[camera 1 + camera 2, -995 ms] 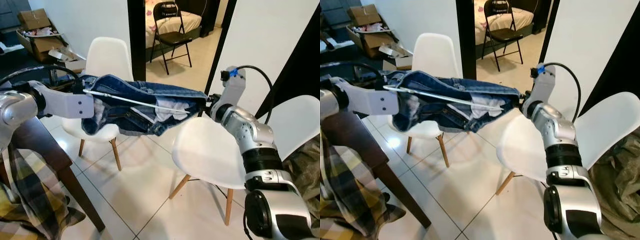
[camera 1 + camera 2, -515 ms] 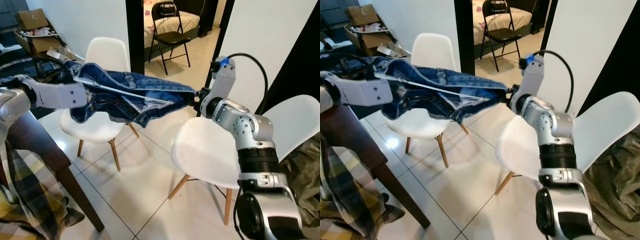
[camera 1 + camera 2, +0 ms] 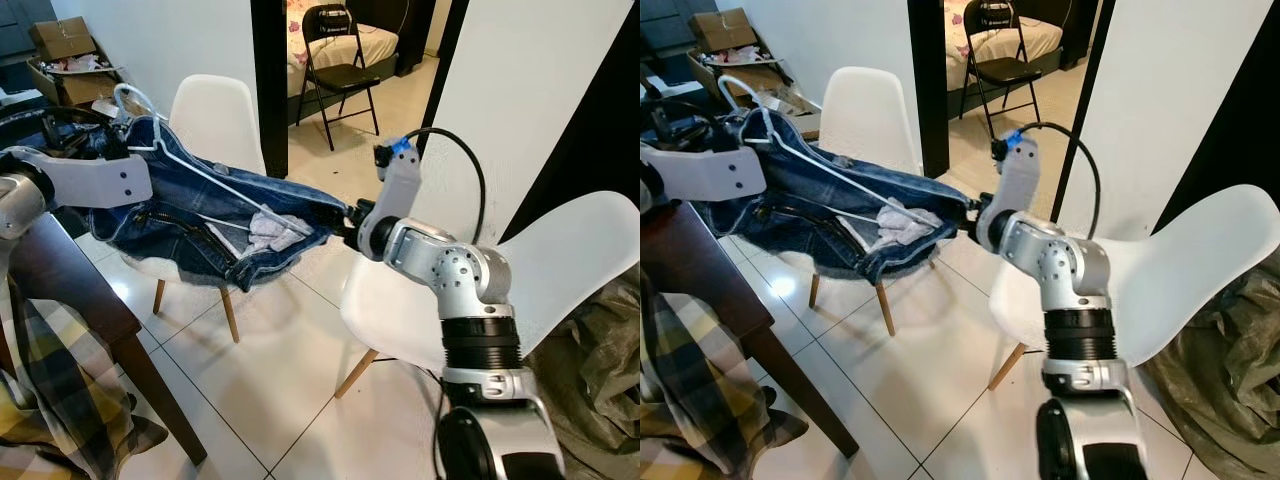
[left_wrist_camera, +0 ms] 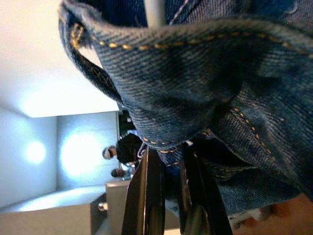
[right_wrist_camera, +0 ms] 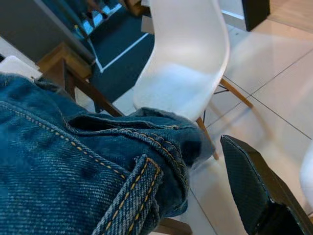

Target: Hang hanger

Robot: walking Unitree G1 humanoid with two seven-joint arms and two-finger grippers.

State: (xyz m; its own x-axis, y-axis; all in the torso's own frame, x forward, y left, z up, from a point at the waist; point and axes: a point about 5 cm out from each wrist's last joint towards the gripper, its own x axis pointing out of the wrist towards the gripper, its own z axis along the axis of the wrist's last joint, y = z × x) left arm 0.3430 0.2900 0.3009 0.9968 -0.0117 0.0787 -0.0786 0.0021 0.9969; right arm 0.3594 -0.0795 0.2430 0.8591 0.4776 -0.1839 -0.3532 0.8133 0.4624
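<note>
Blue jeans (image 3: 190,225) hang on a white wire hanger (image 3: 210,178), slung between my two grippers over the tiled floor. The hanger tilts, its hook (image 3: 125,95) up at the left end. My left gripper (image 4: 166,196) is at that end, shut on the denim waistband. My right gripper (image 3: 345,217) is at the jeans' lower right end. In the right wrist view one black finger (image 5: 254,196) stands well clear of the denim (image 5: 98,161), which covers the other finger.
A white chair (image 3: 215,115) stands behind the jeans, another (image 3: 420,300) under my right arm. A dark wooden table (image 3: 70,290) with plaid cloth (image 3: 50,400) is at the left. Behind is a doorway with a black folding chair (image 3: 345,60). Boxes (image 3: 70,60) lie far left.
My right gripper has swung left toward the left one, so the jeans have gone slack and sag. The left end has risen and the hanger's hook now stands up.
</note>
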